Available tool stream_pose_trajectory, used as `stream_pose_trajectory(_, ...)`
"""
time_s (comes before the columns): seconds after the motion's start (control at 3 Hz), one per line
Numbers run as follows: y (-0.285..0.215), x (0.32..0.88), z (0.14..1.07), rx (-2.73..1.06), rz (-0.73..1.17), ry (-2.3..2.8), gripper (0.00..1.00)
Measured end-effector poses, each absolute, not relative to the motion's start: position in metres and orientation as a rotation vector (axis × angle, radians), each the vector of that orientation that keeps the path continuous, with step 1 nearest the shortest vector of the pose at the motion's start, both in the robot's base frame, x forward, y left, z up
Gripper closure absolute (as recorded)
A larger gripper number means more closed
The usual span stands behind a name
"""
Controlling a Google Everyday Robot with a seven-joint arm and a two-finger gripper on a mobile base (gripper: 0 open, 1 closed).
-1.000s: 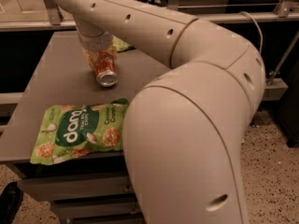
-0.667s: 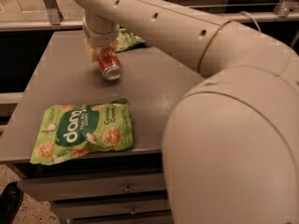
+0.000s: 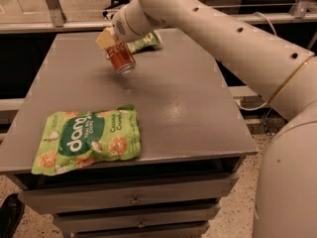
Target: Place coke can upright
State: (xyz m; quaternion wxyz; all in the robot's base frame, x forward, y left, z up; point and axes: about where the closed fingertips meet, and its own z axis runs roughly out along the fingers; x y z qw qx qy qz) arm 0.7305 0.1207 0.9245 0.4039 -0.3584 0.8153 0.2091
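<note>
The coke can (image 3: 121, 58) is a small red-orange can with white markings and a silver end. My gripper (image 3: 112, 41) is shut on its upper part and holds it tilted, silver end pointing down and to the right, a little above the far middle of the grey table (image 3: 178, 103). The gripper's pale fingers (image 3: 105, 37) show at the can's top left. The white arm (image 3: 223, 38) reaches in from the right.
A large green snack bag (image 3: 86, 140) lies flat near the table's front left edge. A second green bag (image 3: 143, 42) lies at the far edge behind the can, partly hidden by the arm. Drawers (image 3: 133, 200) sit under the tabletop. A metal rail runs behind the table.
The arm has swung up and to the right and has drawn back from the view. The can has stayed in the gripper, still tilted, and moved slightly toward the table's far middle.
</note>
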Motion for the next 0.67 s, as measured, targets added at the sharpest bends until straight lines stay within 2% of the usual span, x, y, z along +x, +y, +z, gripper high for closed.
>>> stream_pose_trajectory(0.67,0.087,0.724,0.96,-0.9,0.826,1.769,1.0)
